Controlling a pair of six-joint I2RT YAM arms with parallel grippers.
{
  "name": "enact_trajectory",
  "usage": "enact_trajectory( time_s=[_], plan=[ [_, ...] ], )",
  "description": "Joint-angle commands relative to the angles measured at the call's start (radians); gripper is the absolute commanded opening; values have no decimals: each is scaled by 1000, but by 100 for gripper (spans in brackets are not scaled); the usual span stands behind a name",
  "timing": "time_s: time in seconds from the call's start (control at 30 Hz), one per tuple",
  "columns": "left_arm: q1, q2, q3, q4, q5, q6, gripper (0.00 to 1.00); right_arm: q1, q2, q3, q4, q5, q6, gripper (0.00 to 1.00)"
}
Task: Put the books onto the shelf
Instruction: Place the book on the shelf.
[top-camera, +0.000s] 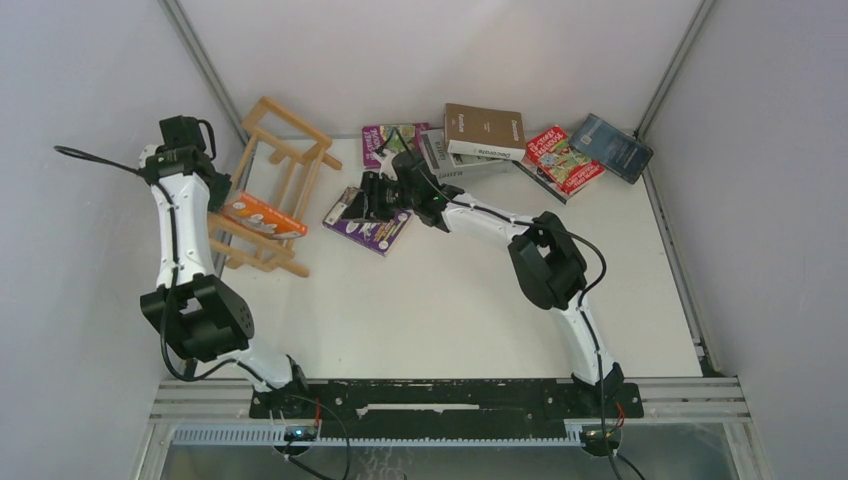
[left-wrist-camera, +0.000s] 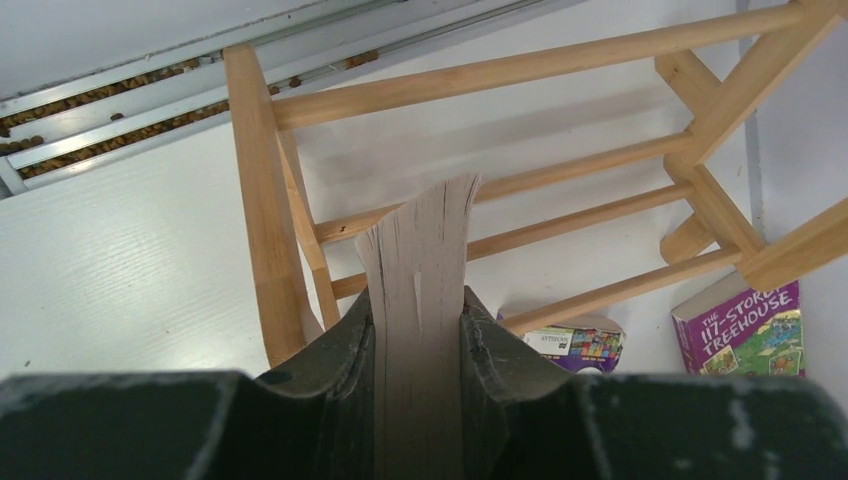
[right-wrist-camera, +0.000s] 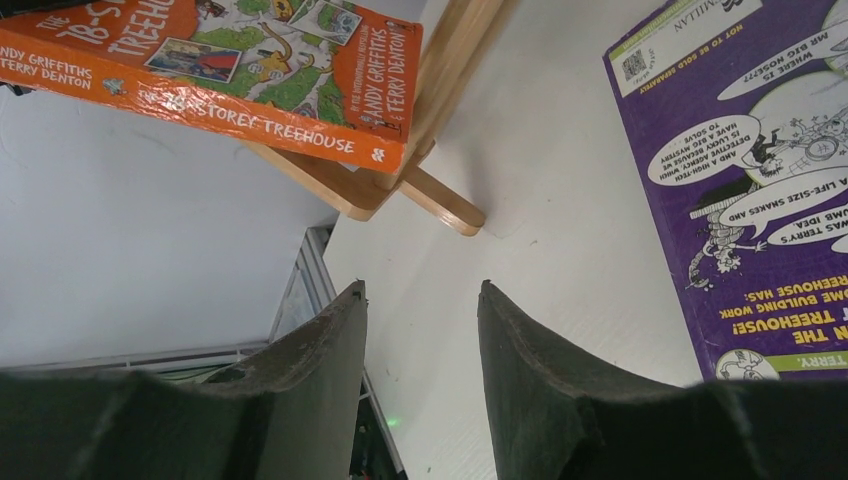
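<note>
Orange book (top-camera: 262, 214) edge-on in left hand (left-wrist-camera: 415, 320), on shelf (top-camera: 285, 130)

Smooth pale wood for shelf (left-wrist-camera: 262, 190); matt white table (top-camera: 450, 300); orange book (right-wrist-camera: 230, 70) with glossy cover, matt paper edges; left pincer (left-wrist-camera: 416, 300) of scuffed dark plastic
</note>
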Motion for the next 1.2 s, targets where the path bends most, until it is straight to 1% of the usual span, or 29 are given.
enact_trajectory(
  time_s=[0.0,0.03,0.1,0.13,0.2,0.33,0.43,0.5,0.67,0.9,1.17],
  plan=[
    [27,-29,-14,46,-8,-1,0,11,-4,51,10,9,-29,52],
    [30,-31,-20,46,-8,-3,0,10,-5,50,8,8,-33,52],
    [38,-37,-30,44,-8,-8,5,11,-8,46,5,8,-37,52],
    [42,-41,-38,45,-8,-12,11,11,-10,42,5,9,-38,52],
    [48,-47,-50,49,-5,-18,26,9,-17,31,7,8,-41,52],
    [51,-52,-55,51,-5,-21,37,5,-29,6,17,3,-37,52],
    [54,-59,-66,49,-2,-34,48,1,-37,-15,26,2,-35,52],
    [56,-63,-73,51,1,-40,52,-1,-41,-26,31,0,-35,52],
    [58,-79,-75,48,6,-57,56,-1,-52,-40,33,-7,-36,52],
    [58,-115,-75,45,-1,-80,57,-5,-68,-47,20,-13,-45,52],
    [44,-196,-75,65,6,-123,58,-12,-117,-85,3,-7,-59,52]
  ],
)
